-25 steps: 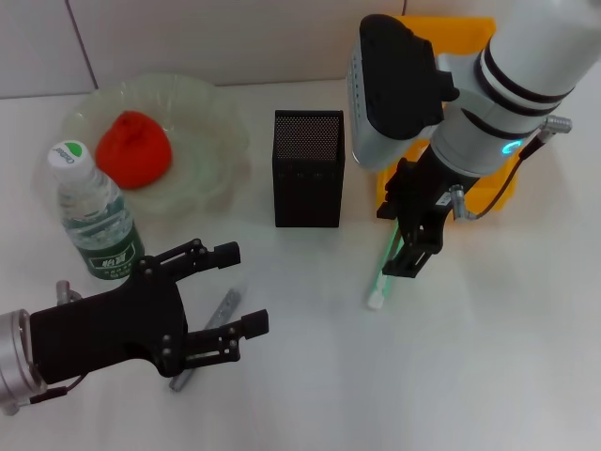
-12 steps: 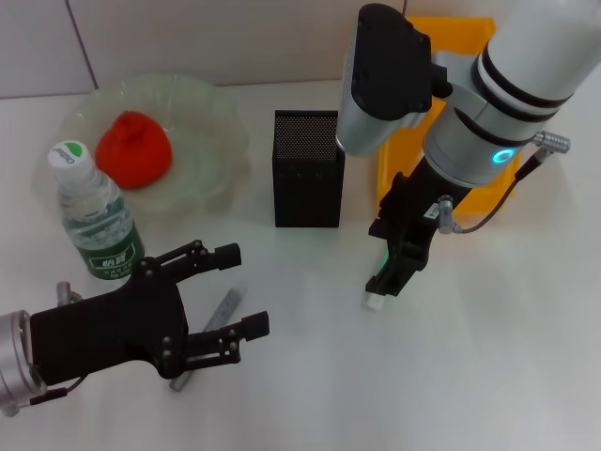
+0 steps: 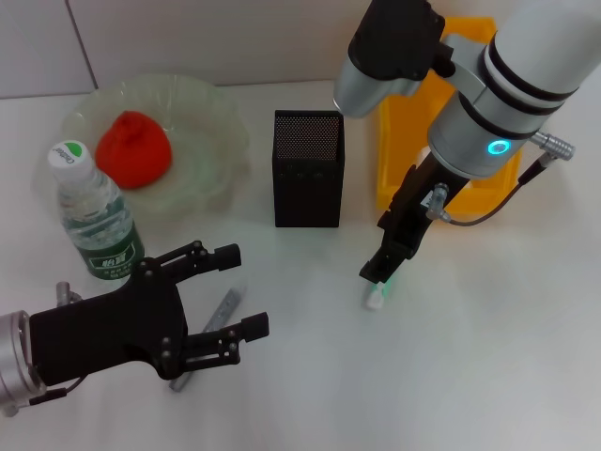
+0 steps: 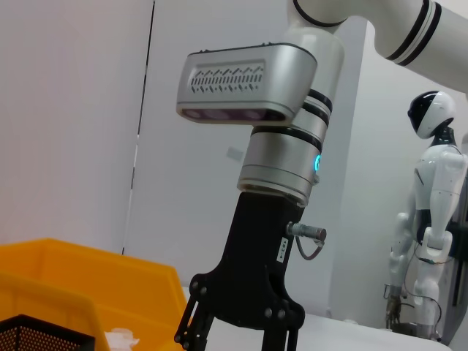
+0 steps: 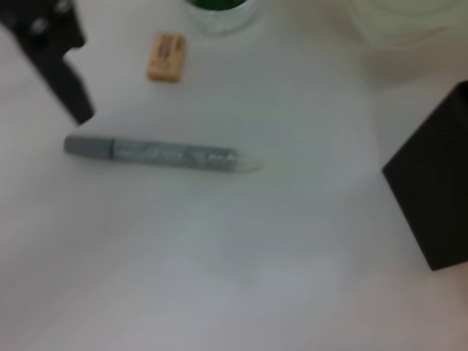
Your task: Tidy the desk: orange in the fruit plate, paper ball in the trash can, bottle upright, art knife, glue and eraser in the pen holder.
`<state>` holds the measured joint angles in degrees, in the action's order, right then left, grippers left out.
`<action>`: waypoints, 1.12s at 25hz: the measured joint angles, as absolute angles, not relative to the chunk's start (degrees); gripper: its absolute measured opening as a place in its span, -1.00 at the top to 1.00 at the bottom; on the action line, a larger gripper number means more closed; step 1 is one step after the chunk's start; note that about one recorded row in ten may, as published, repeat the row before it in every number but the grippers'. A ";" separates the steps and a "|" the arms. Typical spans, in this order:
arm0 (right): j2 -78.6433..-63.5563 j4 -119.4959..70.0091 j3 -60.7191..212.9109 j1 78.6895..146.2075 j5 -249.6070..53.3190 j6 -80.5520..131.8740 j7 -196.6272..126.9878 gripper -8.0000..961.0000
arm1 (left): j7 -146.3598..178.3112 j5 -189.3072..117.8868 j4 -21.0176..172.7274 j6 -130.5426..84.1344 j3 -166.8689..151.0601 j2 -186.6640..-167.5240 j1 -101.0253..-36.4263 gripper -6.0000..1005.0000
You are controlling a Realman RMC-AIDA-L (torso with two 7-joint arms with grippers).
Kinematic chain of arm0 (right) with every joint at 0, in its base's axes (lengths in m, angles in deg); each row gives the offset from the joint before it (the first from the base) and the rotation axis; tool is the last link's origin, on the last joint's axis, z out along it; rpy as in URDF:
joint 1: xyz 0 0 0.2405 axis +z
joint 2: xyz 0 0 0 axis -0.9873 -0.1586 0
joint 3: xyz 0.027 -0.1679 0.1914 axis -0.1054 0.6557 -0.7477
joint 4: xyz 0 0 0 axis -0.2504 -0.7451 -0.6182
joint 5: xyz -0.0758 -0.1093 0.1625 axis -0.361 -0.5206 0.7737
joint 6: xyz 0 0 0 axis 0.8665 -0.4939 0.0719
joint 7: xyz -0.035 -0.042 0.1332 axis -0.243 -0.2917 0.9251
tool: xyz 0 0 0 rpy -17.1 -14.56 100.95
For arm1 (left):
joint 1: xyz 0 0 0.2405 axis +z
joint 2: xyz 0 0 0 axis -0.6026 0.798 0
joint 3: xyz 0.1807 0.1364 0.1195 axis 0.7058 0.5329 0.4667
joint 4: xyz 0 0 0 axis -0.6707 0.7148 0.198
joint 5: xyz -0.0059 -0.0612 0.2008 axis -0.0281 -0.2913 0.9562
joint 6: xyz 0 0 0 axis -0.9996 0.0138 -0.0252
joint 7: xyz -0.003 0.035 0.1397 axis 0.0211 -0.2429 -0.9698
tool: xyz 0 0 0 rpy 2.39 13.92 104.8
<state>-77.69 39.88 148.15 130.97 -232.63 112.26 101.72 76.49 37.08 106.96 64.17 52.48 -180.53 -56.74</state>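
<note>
Lowered toward the white desk [image 3: 488, 376], the right gripper [image 3: 383, 274] is open over the green-and-white glue stick [image 3: 377, 297]; left gripper [image 3: 233, 299] hovers spread.

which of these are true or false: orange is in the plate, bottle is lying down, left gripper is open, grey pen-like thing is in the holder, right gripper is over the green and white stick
1. The orange sits in the fruit plate. True.
2. The bottle lies on its side. False: it stands upright, cap up.
3. The left gripper is open. True: nothing is between its fingers.
4. The grey pen-shaped tool is in the pen holder. False: it lies flat on the desk beside the left gripper.
5. The right gripper is at the green and white stick. True.
</note>
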 joint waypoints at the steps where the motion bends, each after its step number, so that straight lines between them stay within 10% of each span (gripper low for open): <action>1: -77.68 40.03 147.91 131.03 -232.65 112.05 104.24 -0.57 | 76.47 37.08 106.96 64.09 52.45 -180.50 -56.74 -0.69; 28: -77.50 36.00 137.94 132.04 -227.65 113.15 108.59 -0.57 | 76.38 37.12 107.05 63.96 52.54 -180.48 -57.09 -0.69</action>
<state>-77.50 36.00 137.94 132.04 -227.65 113.15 108.59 76.38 37.12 107.05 63.96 52.54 -180.48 -57.09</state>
